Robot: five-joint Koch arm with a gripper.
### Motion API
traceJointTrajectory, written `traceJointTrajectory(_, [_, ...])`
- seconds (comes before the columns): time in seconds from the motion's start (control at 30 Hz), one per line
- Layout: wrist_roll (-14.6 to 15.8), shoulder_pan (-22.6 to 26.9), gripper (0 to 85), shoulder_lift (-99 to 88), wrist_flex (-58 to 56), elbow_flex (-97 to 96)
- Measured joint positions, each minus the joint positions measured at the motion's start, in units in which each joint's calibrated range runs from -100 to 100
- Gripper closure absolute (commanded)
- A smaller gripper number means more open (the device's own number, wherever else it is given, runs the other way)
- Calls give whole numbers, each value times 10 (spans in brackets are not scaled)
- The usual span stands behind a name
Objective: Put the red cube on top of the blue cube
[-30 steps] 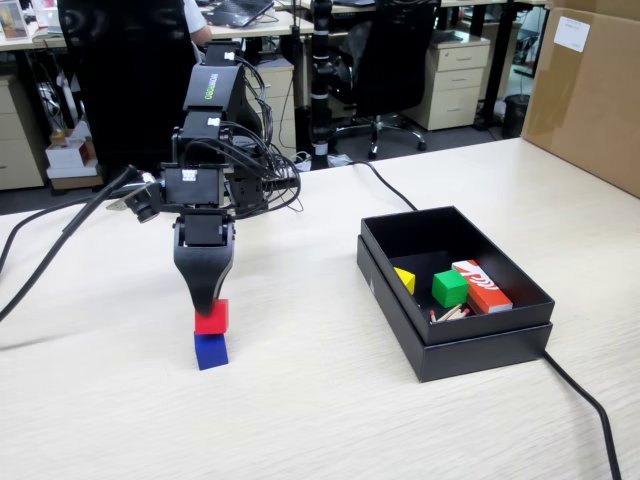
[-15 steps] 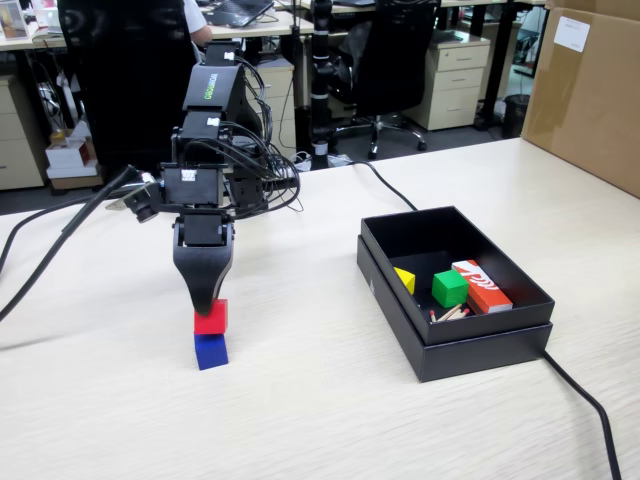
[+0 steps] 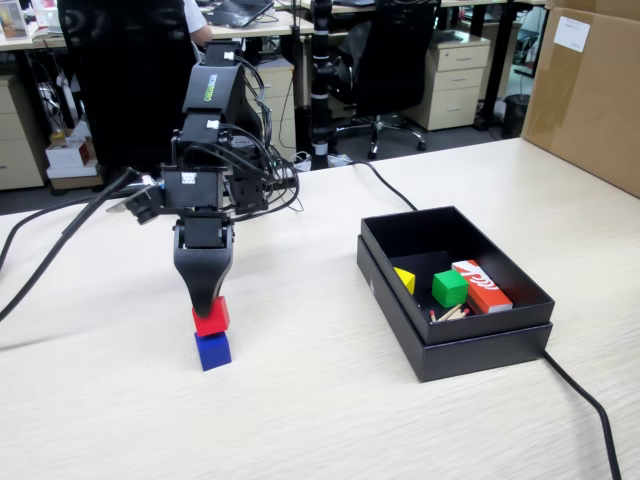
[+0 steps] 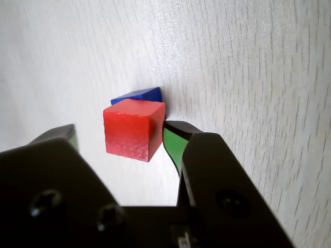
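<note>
— What is the biggest thing in front of you?

— The pale wood-grain surface (image 3: 330,400). On its right in the fixed view sits a black open box (image 3: 455,335), with a cable (image 3: 585,405) running from its near right corner toward the near edge.

— And you?

— My arm stands on the left, pointing straight down. My gripper (image 3: 207,305) hangs over the two stacked cubes.

— Holding anything?

— In the wrist view the jaws stand parted, wider than the red cube (image 4: 132,129). The right finger's tip sits just beside the cube's right edge; the left finger is clear of it. Whether the right one touches, I cannot tell.

— Where is the red cube?

— On top of the blue cube (image 3: 212,351), turned a little askew on it, left of the box and well apart from it.

— What is in the box?

— A red-orange-and-white rectangular box (image 3: 482,286) at the right, a green cube (image 3: 449,288) beside it, a yellow piece (image 3: 405,280) left of that, and some thin sticks (image 3: 450,314) nearest.
</note>
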Motion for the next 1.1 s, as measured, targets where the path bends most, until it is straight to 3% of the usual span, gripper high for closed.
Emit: traceJointTrajectory(1.1, [-6, 0, 450, -10, 0, 9])
